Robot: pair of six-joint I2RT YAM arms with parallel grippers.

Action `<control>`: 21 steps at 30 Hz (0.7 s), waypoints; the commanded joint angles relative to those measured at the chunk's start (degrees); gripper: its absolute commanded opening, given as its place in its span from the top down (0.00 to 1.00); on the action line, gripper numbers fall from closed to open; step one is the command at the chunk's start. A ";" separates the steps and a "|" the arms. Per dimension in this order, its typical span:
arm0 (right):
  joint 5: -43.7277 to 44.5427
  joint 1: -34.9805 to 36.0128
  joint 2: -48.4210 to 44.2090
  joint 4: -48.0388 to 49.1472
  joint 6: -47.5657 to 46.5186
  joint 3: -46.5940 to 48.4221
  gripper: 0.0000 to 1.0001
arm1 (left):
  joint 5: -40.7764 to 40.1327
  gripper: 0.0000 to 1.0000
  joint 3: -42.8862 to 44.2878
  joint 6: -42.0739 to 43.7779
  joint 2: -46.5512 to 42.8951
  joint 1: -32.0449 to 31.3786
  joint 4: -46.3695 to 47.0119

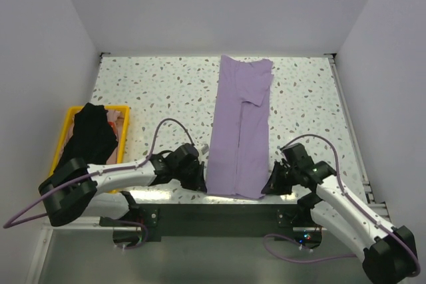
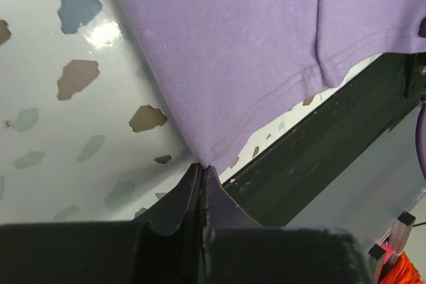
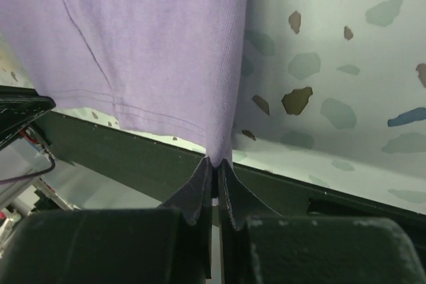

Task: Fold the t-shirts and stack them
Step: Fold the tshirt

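**Pinching the near hem corners, ready for the crosswise fold**

The left gripper [image 2: 202,167] has its fingers pressed tight on one near corner of the lavender t-shirt [image 1: 241,131]. The right gripper [image 3: 217,162] is clamped the same way on the other corner. From both sets of tips the shirt runs straight away across the speckled table [image 1: 153,91] as a long narrow strip, so the lengthwise folds look done.

The next move likely calls for lifting both corners together and carrying them forward toward the far end (level, so the hem lands square).

Out past the left arm's elbow, the yellow crate [image 1: 66,124] holds the black t-shirt [image 1: 93,134], heaped and unfolded. A scrap of something reddish sits beside it, but I cannot tell what it is.
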 commanded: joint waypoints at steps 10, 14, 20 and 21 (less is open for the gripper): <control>3.17 2.43 -7.55 -13.45 -0.40 10.55 1.00 | -2.89 1.00 7.07 0.89 -5.34 -1.78 -7.30; 8.44 2.34 -2.37 -9.68 -2.85 17.13 1.00 | -4.83 1.00 15.75 5.20 -1.22 1.12 -8.90; 16.88 2.34 9.41 1.12 -5.06 24.78 1.00 | -4.48 1.00 24.99 9.60 8.09 5.43 -7.67; 19.59 2.26 12.64 2.18 -5.23 25.58 1.00 | -4.39 1.00 25.79 9.69 9.24 6.04 -7.06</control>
